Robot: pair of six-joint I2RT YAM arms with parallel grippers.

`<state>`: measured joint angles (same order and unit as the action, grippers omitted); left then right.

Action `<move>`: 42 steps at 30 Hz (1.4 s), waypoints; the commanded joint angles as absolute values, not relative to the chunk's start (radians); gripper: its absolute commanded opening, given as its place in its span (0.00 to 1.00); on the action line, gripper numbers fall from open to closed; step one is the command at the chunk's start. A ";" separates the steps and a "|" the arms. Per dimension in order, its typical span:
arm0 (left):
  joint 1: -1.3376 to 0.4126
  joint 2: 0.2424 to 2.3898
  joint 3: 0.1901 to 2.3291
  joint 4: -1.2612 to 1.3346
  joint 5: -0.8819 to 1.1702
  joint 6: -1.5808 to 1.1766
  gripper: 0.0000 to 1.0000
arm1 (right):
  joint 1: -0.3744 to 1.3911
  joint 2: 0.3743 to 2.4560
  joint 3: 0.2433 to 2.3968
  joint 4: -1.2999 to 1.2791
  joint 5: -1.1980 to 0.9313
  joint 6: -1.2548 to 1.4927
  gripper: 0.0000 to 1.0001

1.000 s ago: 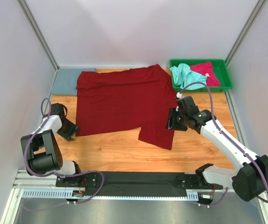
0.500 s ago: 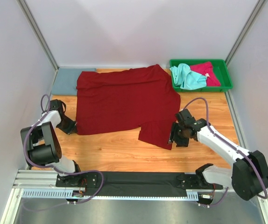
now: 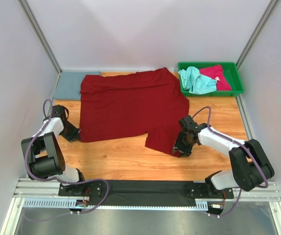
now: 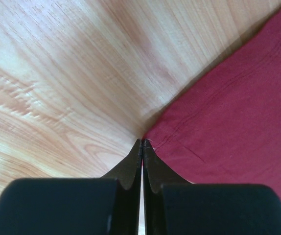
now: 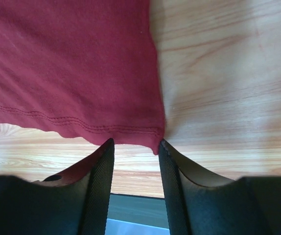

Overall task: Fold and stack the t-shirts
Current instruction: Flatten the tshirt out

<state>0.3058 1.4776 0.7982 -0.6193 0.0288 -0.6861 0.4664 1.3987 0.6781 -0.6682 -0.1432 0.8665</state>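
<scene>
Your left claw (image 4: 141, 143) is pressed fully closed, its tips meeting right at the near left corner of the red shirt (image 4: 228, 127). You cannot tell from the wrist view whether any cloth is actually caught between them. Your right claw (image 5: 135, 144) stands partly open and grips nothing, and the corner of the shirt's near right flap lies in the gap between its fingers. From both claws the shirt spreads flat toward the far side of the table (image 3: 121, 164), its long axis running left to right between them, so each arm is nearest its own corner. The fold likely carries these near corners away from you, and the right claw must close first. The mint shirt (image 3: 194, 79) and pink shirt (image 3: 214, 73) wait in the tray (image 3: 239, 90), far right.
</scene>
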 commanded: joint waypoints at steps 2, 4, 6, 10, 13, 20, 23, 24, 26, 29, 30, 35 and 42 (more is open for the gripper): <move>0.313 1.422 0.804 -0.635 0.034 -0.641 0.00 | 0.466 1.427 0.652 -0.620 -0.074 0.917 0.41; 0.313 1.414 0.807 -0.640 0.034 -0.632 0.00 | 0.465 1.427 0.652 -0.640 -0.051 0.922 0.39; 0.314 1.414 0.813 -0.644 0.032 -0.624 0.00 | 0.462 1.424 0.655 -0.667 -0.023 0.923 0.39; 0.313 1.408 0.811 -0.646 0.048 -0.617 0.00 | 0.459 1.398 0.652 -0.695 -0.006 0.937 0.40; 0.313 1.413 0.813 -0.643 0.058 -0.615 0.00 | 0.451 1.388 0.652 -0.710 0.029 0.937 0.40; 0.314 1.425 0.813 -0.638 0.061 -0.611 0.00 | 0.445 1.404 0.657 -0.727 0.045 0.936 0.40; 0.314 1.425 0.816 -0.640 0.066 -0.609 0.00 | 0.445 1.427 0.640 -0.669 -0.019 0.943 0.38; 0.314 1.425 0.815 -0.640 0.066 -0.609 0.00 | 0.446 1.439 0.638 -0.661 -0.031 0.946 0.37; 0.314 1.424 0.819 -0.644 0.066 -0.609 0.00 | 0.446 1.465 0.629 -0.650 -0.046 0.960 0.35; 0.313 1.420 0.822 -0.650 0.063 -0.609 0.00 | 0.433 1.465 0.589 -0.612 -0.041 1.003 0.16; 0.313 1.413 0.825 -0.652 0.066 -0.609 0.00 | 0.427 1.454 0.584 -0.603 -0.031 1.011 0.04; 0.313 1.358 0.848 -0.669 0.072 -0.586 0.00 | 0.367 1.338 0.711 -0.643 0.126 0.927 0.00; 0.305 1.165 0.955 -0.704 0.052 -0.537 0.00 | 0.318 1.072 1.138 -0.704 0.232 0.666 0.00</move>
